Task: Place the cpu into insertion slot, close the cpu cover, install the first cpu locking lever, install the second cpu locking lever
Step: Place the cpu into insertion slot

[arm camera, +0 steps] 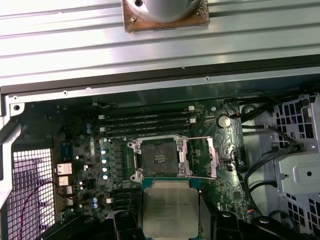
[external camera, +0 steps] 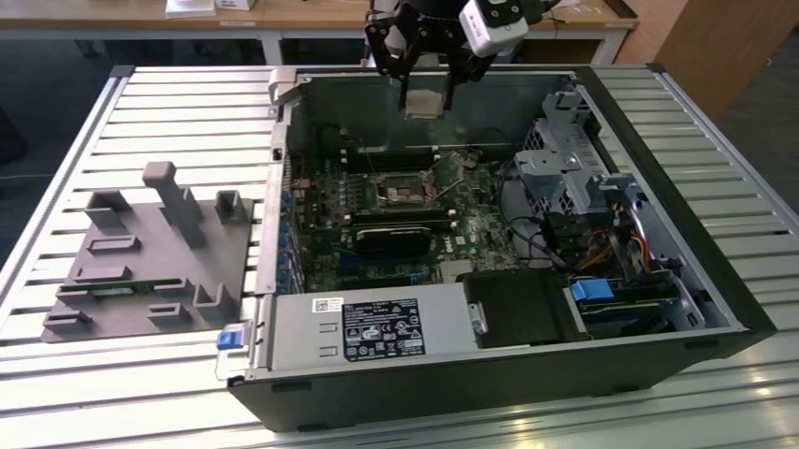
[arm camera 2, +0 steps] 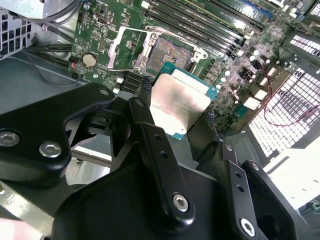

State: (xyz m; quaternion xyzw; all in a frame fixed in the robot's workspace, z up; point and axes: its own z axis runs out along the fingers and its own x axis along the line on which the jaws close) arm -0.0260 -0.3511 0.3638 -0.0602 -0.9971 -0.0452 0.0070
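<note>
My gripper (external camera: 428,92) hangs over the back of the open computer case (external camera: 736,309), shut on the cpu (external camera: 425,103). In both wrist views the cpu (arm camera 2: 177,102) (arm camera: 170,207) is a flat silvery square on a teal base, pinched between two black fingers (arm camera 2: 150,130). The insertion slot (arm camera: 157,159) (arm camera 2: 167,50) (external camera: 397,192) lies bare on the green board, dark-centred, below and ahead of the chip. The cpu cover (arm camera: 214,160) (arm camera 2: 137,31) is swung open beside the socket.
Long black memory slots (arm camera: 145,122) run beside the socket. A black card (external camera: 393,238), a power supply (external camera: 374,327) and a metal drive cage (external camera: 574,178) with cables crowd the case. A grey fixture block (external camera: 150,253) sits on the slatted table at the exterior view's left.
</note>
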